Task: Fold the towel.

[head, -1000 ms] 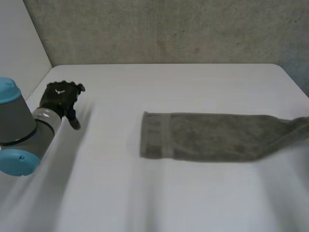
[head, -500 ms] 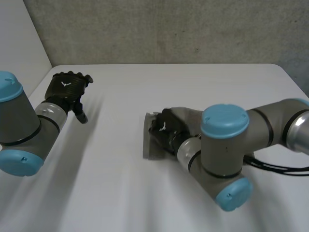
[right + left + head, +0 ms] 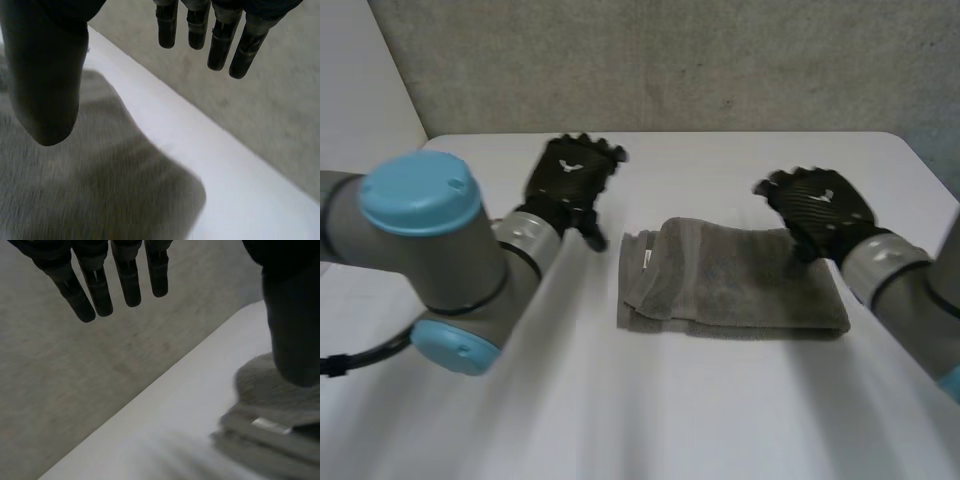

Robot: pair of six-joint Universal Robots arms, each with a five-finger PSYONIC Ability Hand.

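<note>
Our left hand (image 3: 572, 178) and right hand (image 3: 817, 208) hover spread, empty, at ten and two o'clock of the towel (image 3: 740, 285); we should flatten its ragged nine-o'clock layers.

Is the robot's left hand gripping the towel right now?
No, the left hand has straight fingers that hold nothing, and the towel lies on the table beside it.

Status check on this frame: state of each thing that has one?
towel: folded over, lying on the table, held by neither hand.
left hand: open, empty, beside one end of the towel.
right hand: open, empty, at the towel's other end.
</note>
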